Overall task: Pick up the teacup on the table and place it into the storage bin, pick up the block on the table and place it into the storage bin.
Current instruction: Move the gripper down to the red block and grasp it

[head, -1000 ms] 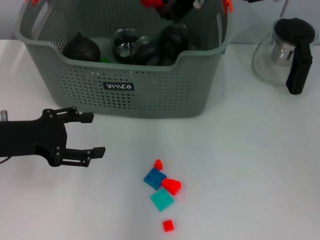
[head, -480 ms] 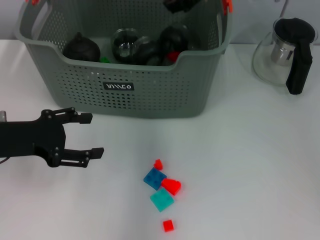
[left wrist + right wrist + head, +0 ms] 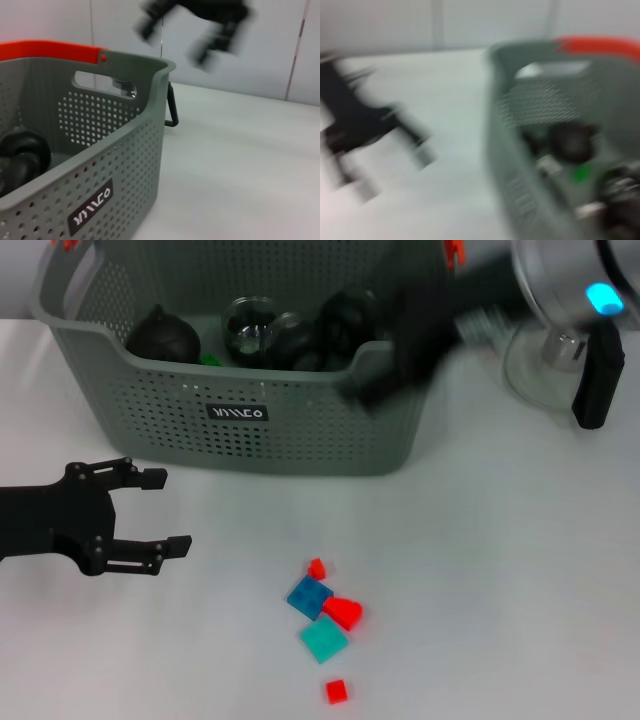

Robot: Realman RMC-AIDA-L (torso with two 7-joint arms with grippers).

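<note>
Now the right gripper (image 3: 385, 380), state unreadable, blurs over the bin's (image 3: 300, 440) near-right rim. Blocks (image 3: 325, 610) lie nearer, between both arms; left gripper (image 3: 165, 510) spread

Lab: bare white table (image 3: 520, 570), panelled wall (image 3: 280, 45)
</note>
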